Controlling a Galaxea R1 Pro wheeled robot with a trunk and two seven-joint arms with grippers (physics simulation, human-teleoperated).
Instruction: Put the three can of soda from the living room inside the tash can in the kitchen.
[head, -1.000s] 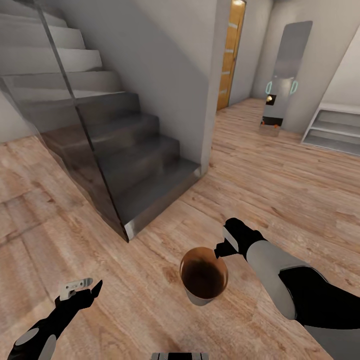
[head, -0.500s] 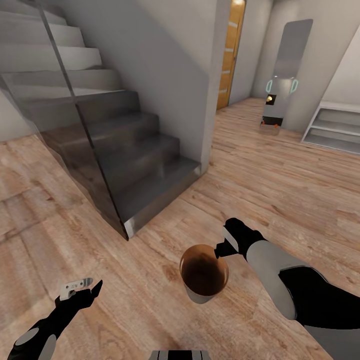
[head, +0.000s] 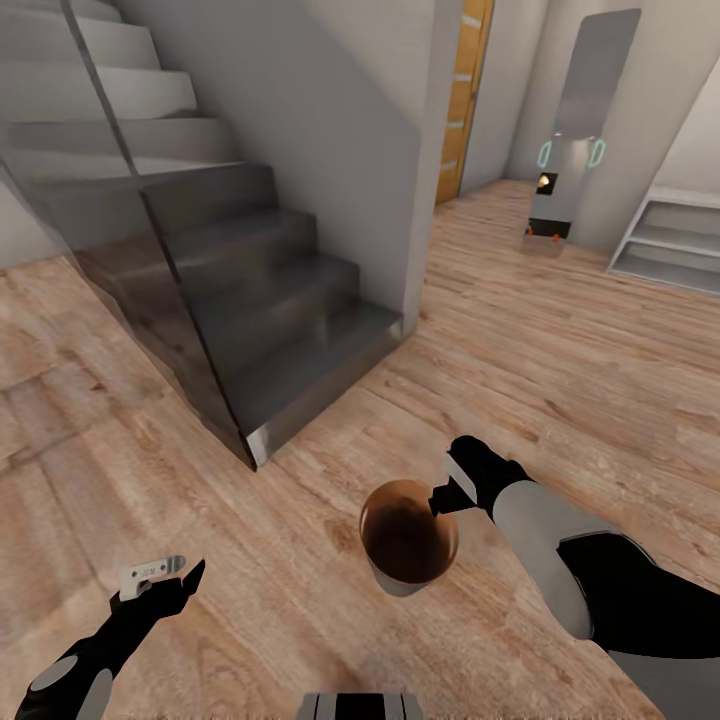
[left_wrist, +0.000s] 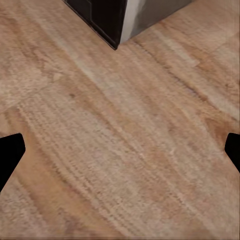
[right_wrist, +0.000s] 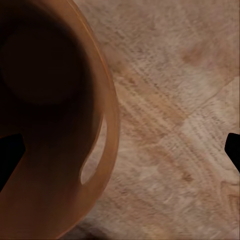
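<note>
The tash can (head: 405, 540) is a small round bin, copper-brown inside and grey outside, on the wood floor in front of me. My right gripper (head: 437, 498) hangs at its far-right rim. In the right wrist view the bin's rim (right_wrist: 107, 115) and oval handle hole lie between the wide-apart fingers of the right gripper (right_wrist: 120, 150), which is open. My left gripper (head: 172, 576) is low at the left, open over bare planks, its tips spread in the left wrist view (left_wrist: 120, 150). The cans of soda are out of view.
A grey staircase (head: 280, 320) with a glass balustrade (head: 150, 250) rises at the left, its bottom corner close ahead. A wall corner (head: 425, 200) stands beyond it. Farther right are an orange door (head: 463, 100), a tall mirror (head: 580, 110) and white shelves (head: 665, 250). Wood floor (head: 560, 360) stretches ahead on the right.
The whole view has shifted a little: the stairs, floor and bin sit slightly higher in the picture. Both arms keep their places in view, still open.
</note>
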